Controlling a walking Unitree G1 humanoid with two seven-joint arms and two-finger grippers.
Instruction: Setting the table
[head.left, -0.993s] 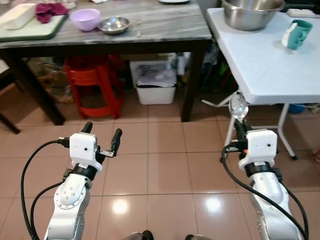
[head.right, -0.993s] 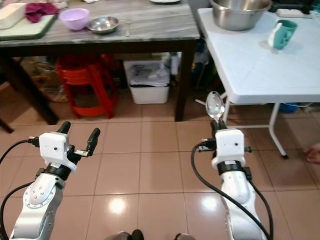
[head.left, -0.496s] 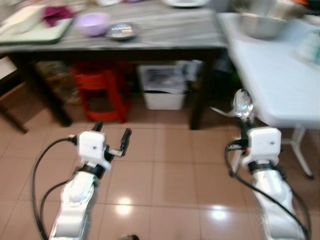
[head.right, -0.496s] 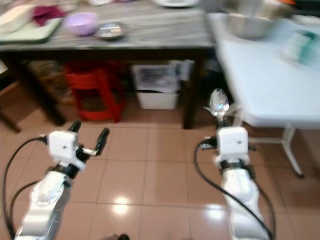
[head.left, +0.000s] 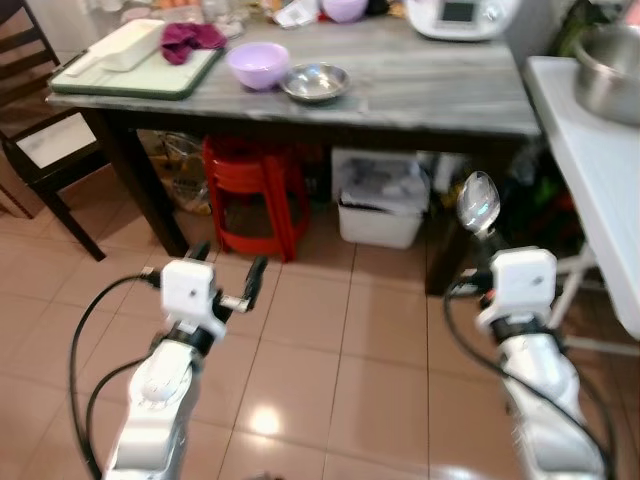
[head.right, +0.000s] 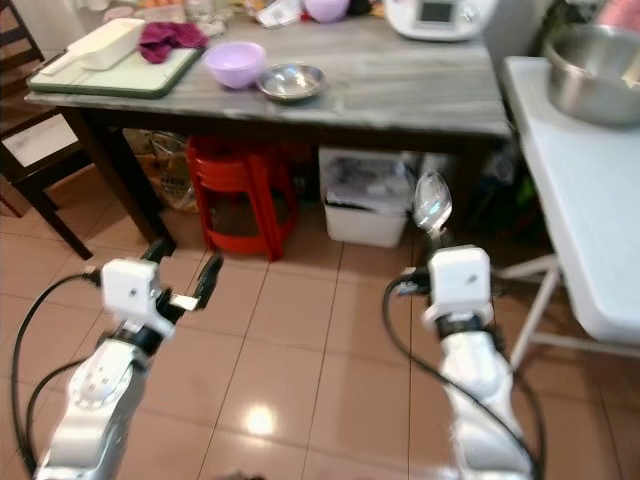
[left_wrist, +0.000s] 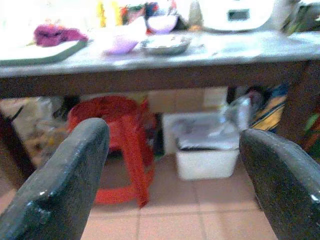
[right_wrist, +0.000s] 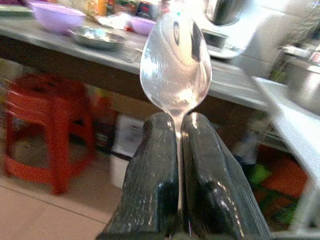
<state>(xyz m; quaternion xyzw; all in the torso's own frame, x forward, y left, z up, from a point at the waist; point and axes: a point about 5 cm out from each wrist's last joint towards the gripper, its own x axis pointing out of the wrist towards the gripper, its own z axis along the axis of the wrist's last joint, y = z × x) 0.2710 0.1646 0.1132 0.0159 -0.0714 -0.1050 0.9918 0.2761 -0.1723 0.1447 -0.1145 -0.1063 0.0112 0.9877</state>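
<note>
The robot stood on a tiled floor (head.left: 330, 330) facing a long grey stone-topped bench (head.left: 420, 85), which carried a green tray (head.left: 120, 80) with a dark red cloth (head.left: 193, 37), a lilac bowl (head.left: 258, 65), a small steel dish (head.left: 315, 82) and a white appliance (head.left: 462, 15). A white folding bench (head.left: 600, 170) with a large steel mixing bowl (head.left: 610, 85) stood to the robot's right, touching the frame edge. Beneath the grey bench were stacked red stools (head.left: 255, 195) and a white bin (head.left: 380, 205).

Compared with a second earlier, the whole view had swung leftward: the grey bench now sat centred and more of its left end showed, while the white bench had slid to the margin. That reads as the robot turning or walking, not things moving, and probably meant it was carrying its load toward the grey bench.

The right end effector (head.right: 438, 262) was clamped shut on a metal spoon (head.right: 433, 201), bowl upright, held in the air well short of either bench. The left end effector (head.left: 228, 287) was spread open and empty.
</note>
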